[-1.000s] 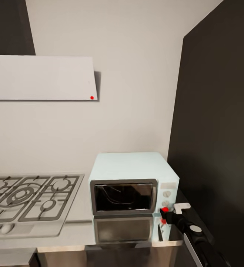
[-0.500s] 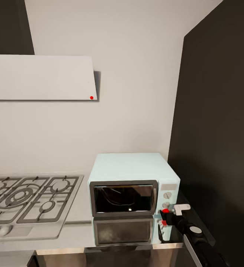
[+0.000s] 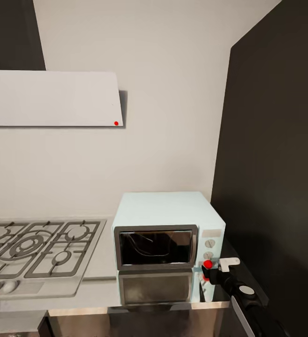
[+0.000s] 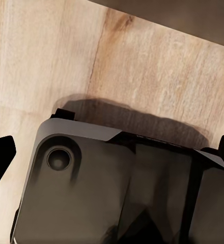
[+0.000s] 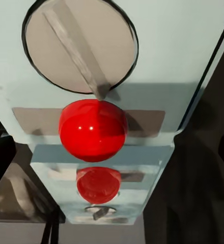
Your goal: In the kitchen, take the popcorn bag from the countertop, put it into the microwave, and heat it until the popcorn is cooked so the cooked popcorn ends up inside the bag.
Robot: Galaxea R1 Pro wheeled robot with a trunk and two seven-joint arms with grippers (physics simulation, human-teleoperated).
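A: How is the microwave point(image 3: 168, 245) looking?

B: It is sitting on the grey counter point(image 3: 95, 292), tucked toward the corner just beside the tall dark cabinet point(image 3: 270, 164). It is a small pale mint-blue box with rounded edges, and its black-framed dark glass door is sitting closed, throwing back glints of light. The polished slab is mirroring the whole front below it.

A: And the controls?

B: Two white round knobs point(image 3: 210, 243) are stacked on the panel right of the door. In the right wrist view one knob point(image 5: 80, 44) is showing as a flat pale disc with a raised bar across it, and a glossy red marker ball is sitting just under it, with its reflection lying in the shiny counter beneath.

A: What is the right gripper point(image 3: 219, 269) doing?

B: It is hovering right at that panel, close to the red ball; a white block is showing at its tip. I cannot tell how far apart its fingers are standing.

A: The left gripper?

B: Its dark fingertips point(image 4: 0, 157) are peeking in at opposite edges of the left wrist view, spread wide with nothing between them, over the robot's grey base point(image 4: 117, 188) and the light wood floor point(image 4: 142, 66).

A: Anything else?

B: A steel gas hob point(image 3: 34, 252) with grey grates is lying left of the microwave, under a slanted white hood point(image 3: 51, 98).
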